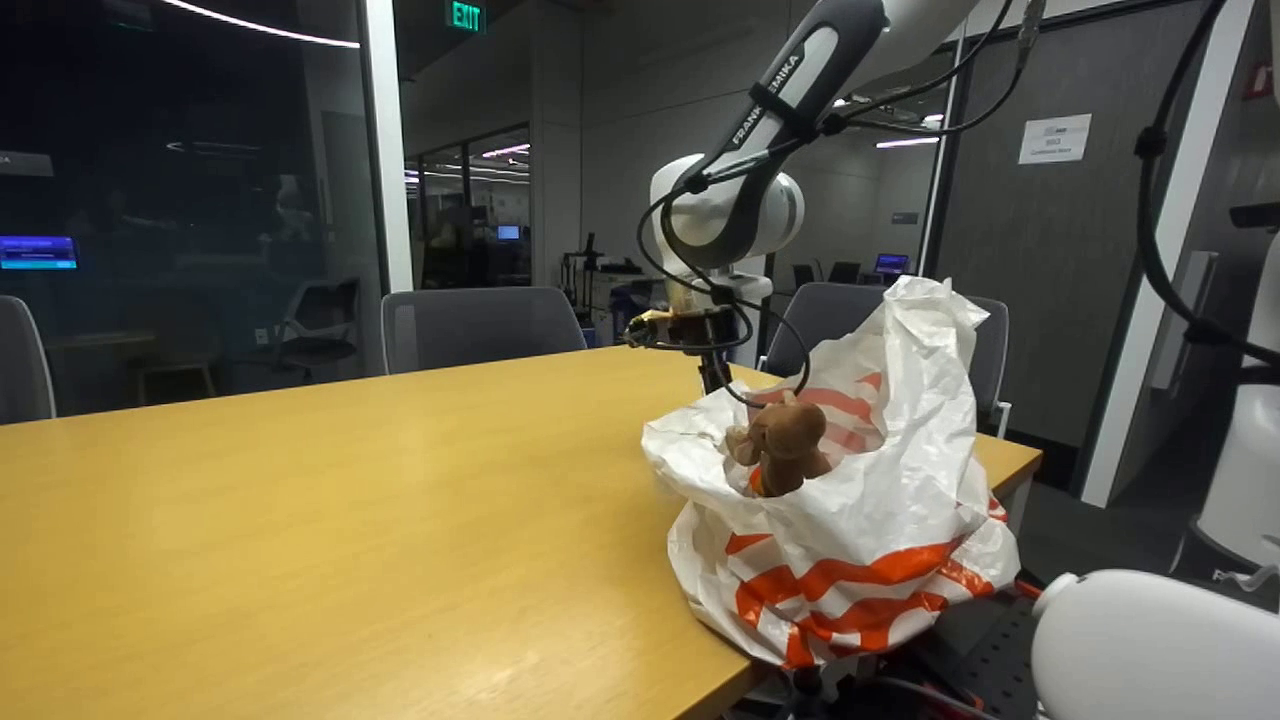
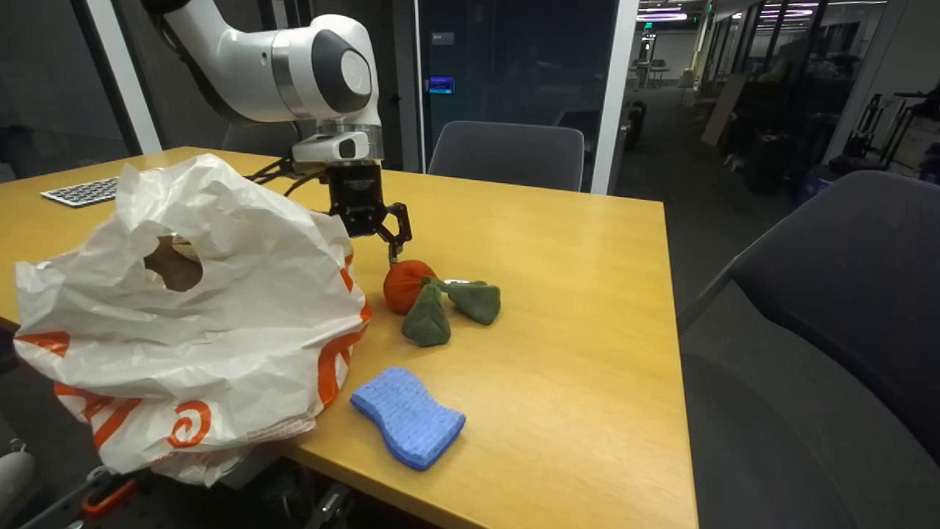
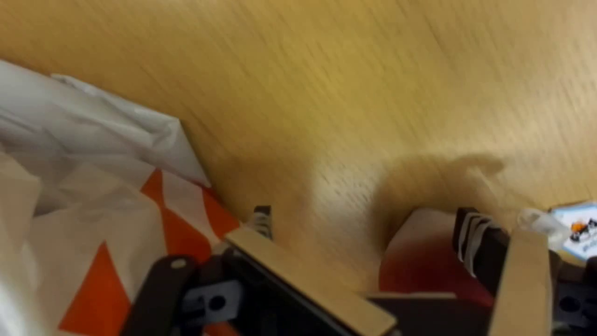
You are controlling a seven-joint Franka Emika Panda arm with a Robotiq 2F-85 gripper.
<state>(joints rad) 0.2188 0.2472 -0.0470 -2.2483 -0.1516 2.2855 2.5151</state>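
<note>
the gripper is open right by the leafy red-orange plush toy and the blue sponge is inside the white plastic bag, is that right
Not quite: the blue sponge lies on the table beside the white plastic bag, not inside it, as an exterior view shows. The gripper is indeed open right by the leafy red-orange plush toy.

Bag [image 2: 257, 353]: white, orange-red stripes plus swirl. Round plush [image 2: 402, 288]: orange, dark-green leaves [image 2: 426, 322]. Toy [image 1: 795, 432]: brown. Sponge [image 2: 411, 420]: blue. Worktop [image 2: 573, 308]: yellow-tan, streaky wood grain. Pincer [image 3: 366, 221]: black, tan strips [image 3: 522, 284]. Arm [image 2: 250, 77]: white, dark-grey trim. Tag [image 3: 580, 228]: white, light-blue border. Chairs [image 2: 507, 156]: grey.
</note>
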